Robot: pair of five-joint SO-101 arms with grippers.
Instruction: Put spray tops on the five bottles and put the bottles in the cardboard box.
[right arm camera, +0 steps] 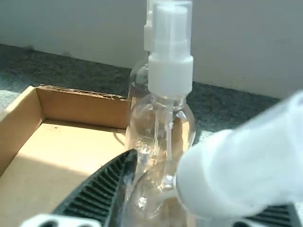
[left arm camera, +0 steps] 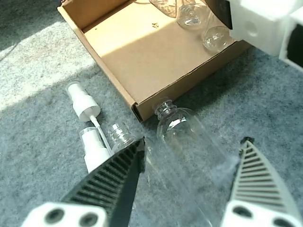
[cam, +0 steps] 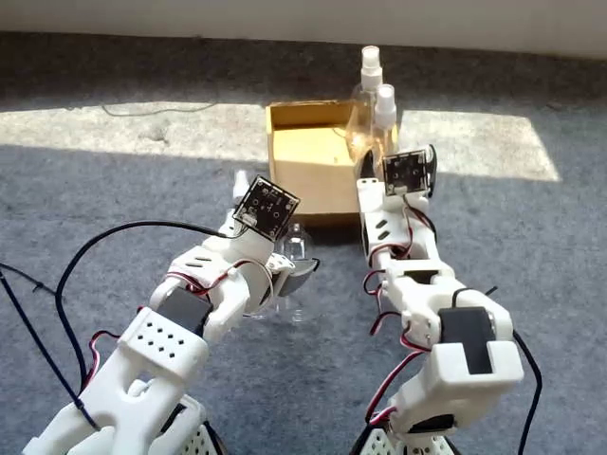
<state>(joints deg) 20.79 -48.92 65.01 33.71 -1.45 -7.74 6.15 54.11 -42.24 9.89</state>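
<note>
Box (cam: pixel 308 204): cardboard, open-topped, on carpet; two capped bottles (cam: pixel 384 104) stand at its far right corner.
Right gripper (cam: pixel 398 161): at the box's right wall, by those bottles; jaws open.
Left gripper (left arm camera: pixel 193 142): just outside the box's near wall, jaws wide, holding nothing; judged the nearer arm.
Bottle (left arm camera: pixel 182 127): clear, uncapped, lying between those jaws; long axis runs neck-first toward the box's near corner.
Tops (left arm camera: pixel 83 101): two, white, loose, beside that corner.

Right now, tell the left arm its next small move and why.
Probably close the left claw on the clear plastic bottle lying capless between its open fingers on the grey carpet; it needs holding before a white spray top goes on.
</note>
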